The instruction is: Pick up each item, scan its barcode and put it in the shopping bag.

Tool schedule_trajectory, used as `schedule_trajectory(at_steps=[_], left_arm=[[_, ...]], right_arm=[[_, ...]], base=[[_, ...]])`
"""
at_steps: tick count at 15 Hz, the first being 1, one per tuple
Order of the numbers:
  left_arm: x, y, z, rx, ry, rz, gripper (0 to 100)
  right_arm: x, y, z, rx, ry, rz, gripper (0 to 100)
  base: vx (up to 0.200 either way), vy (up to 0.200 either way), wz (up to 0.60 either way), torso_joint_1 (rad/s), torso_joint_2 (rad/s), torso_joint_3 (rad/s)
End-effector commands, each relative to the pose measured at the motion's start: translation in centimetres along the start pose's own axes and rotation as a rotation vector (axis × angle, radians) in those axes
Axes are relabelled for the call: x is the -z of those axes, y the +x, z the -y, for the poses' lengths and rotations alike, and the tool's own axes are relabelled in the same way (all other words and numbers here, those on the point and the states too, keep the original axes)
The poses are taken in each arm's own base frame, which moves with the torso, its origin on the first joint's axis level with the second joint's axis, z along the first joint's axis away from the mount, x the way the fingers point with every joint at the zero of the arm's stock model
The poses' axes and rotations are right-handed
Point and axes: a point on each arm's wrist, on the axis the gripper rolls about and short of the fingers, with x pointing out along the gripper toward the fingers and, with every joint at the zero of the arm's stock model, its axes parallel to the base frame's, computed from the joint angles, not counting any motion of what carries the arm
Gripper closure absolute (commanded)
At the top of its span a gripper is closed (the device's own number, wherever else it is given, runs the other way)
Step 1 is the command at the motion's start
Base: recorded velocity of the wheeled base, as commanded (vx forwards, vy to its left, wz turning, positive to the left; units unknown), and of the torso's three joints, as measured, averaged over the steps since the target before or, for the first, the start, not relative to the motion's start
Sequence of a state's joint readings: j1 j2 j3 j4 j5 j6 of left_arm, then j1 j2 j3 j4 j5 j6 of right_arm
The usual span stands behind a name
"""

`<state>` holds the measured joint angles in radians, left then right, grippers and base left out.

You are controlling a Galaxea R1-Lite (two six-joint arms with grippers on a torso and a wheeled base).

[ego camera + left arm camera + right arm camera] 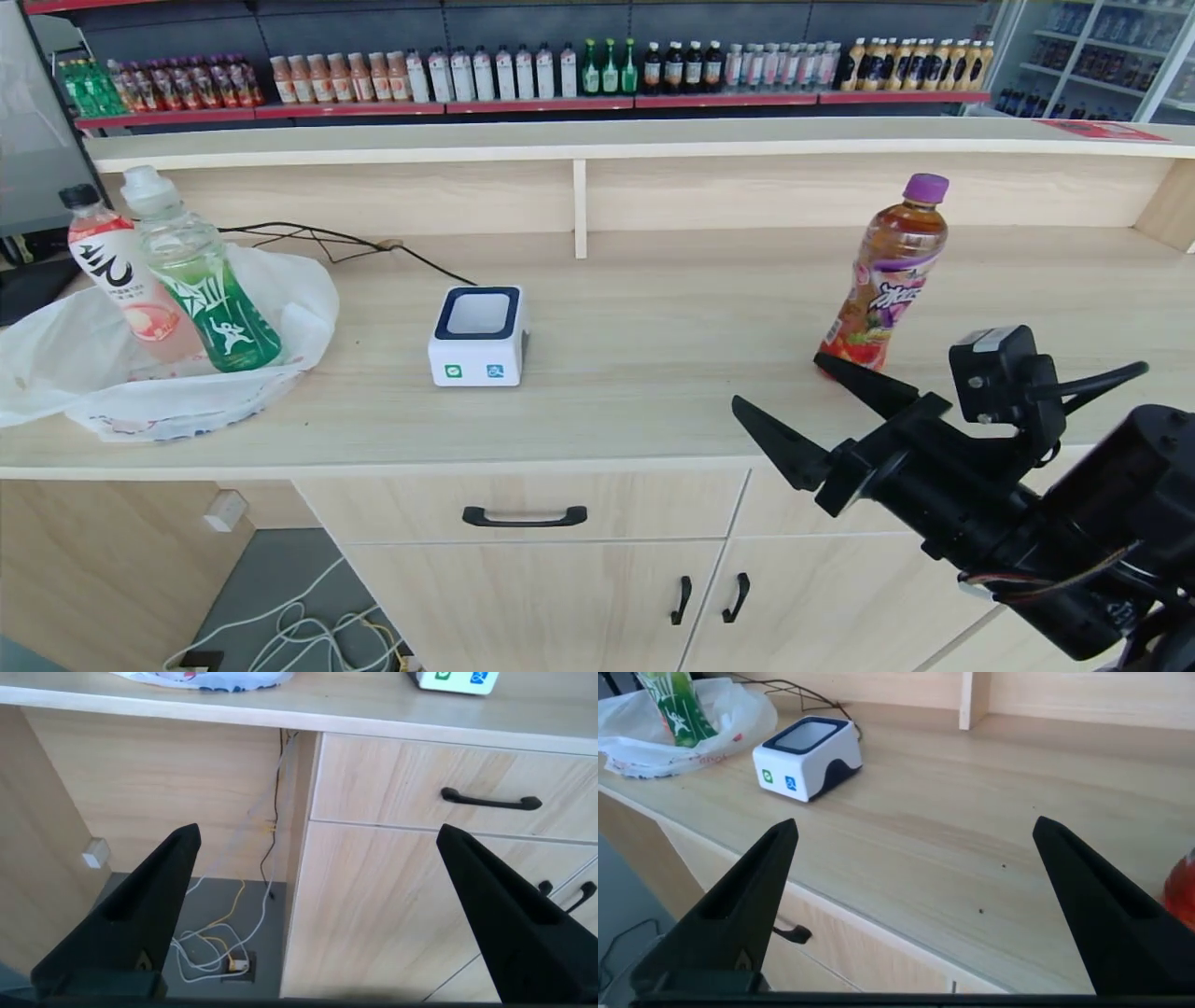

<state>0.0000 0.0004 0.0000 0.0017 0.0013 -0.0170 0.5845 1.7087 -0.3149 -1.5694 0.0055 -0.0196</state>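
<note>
The left gripper (318,835) hangs in front of the cupboards, above the level of the counter (374,714); its two dark fingers are spread wide with nothing between them; beyond them are a drawer handle (491,800) and loose cords (220,943) on the floor.

The right gripper (780,381) is at the front right edge of the counter (653,392), raised above the wood; its fingers are also spread wide and hold nothing; from its own wrist camera the right gripper (915,826) looks out across the bare counter top (952,831) towards the scanner.

Just past the right gripper stands a purple-capped bottle (887,271) of amber drink; it is upright on the counter, close to the farther fingertip; whether they touch cannot be told; a sliver of it shows red at the edge of the right wrist view (1181,891).

Near the middle of the counter sits the scanner (478,336), a small white box with a dark-framed window on top (808,756); a black cable (327,238) runs from behind it towards the back left.

On the left end of the counter lies a white plastic shopping bag (140,392), open and crumpled; two bottles stand inside it, leaning side by side: a green bottle (201,280) with a clear cap and a pink bottle (117,271) with a black cap.

Behind the counter rises a wooden ledge (579,149); farther back a red shelf (560,105) carries a long row of drink bottles.
</note>
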Motion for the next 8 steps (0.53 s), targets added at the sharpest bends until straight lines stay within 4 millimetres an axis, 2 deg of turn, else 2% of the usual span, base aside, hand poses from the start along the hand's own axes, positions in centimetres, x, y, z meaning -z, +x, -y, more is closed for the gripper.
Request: schedule_trajectory(at_steps=[1, 5, 8], left_arm=[[0.0, 0.0, 0.0, 0.000, 0.000, 0.001, 0], [0.0, 0.0, 0.0, 0.000, 0.000, -0.001, 0], [0.0, 0.0, 0.0, 0.000, 0.002, 0.001, 0]], right_arm=[[-0.1, 0.0, 0.2, 0.009, -0.002, 0.004, 0], [0.0, 0.3, 1.8, 0.072, -0.014, 0.006, 0], [-0.2, 0.6, 1.9, 0.074, -0.023, 0.019, 0]], base=[[0.000, -0.200, 0.00, -0.002, 0.00, 0.002], [0.000, -0.200, 0.00, 0.006, 0.01, 0.002], [0.000, -0.200, 0.00, 0.002, 0.00, 0.002]])
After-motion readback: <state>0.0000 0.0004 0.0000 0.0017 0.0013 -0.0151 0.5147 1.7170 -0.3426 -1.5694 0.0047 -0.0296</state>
